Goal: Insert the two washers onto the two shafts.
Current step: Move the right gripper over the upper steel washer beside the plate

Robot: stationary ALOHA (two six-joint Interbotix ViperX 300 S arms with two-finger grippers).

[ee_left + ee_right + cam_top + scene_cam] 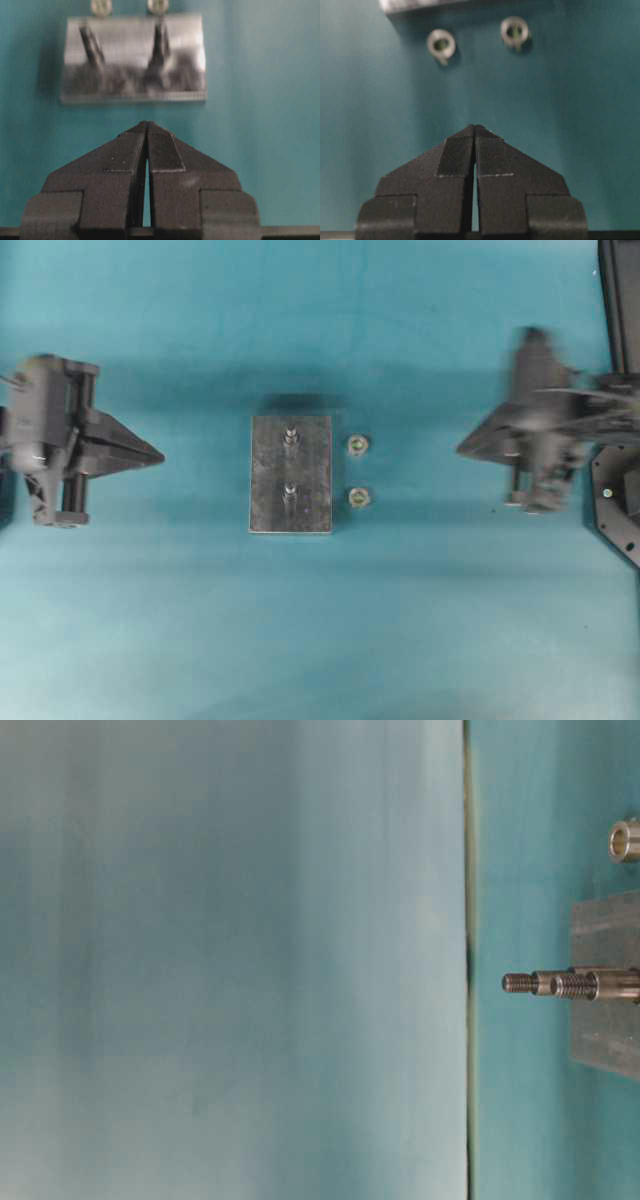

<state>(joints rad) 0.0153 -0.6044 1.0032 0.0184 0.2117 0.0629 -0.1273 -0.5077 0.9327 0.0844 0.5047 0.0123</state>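
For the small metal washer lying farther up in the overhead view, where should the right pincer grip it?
Across the outer rim of the small metal washer, coming from above: it lies flat on the teal table, beside the grey metal block. The right pincer is shut, so open first.

A plain teal cloth (300,630) is covering the whole work surface, lying flat and smooth, while a black piece of equipment (618,300) is sitting at its far right edge
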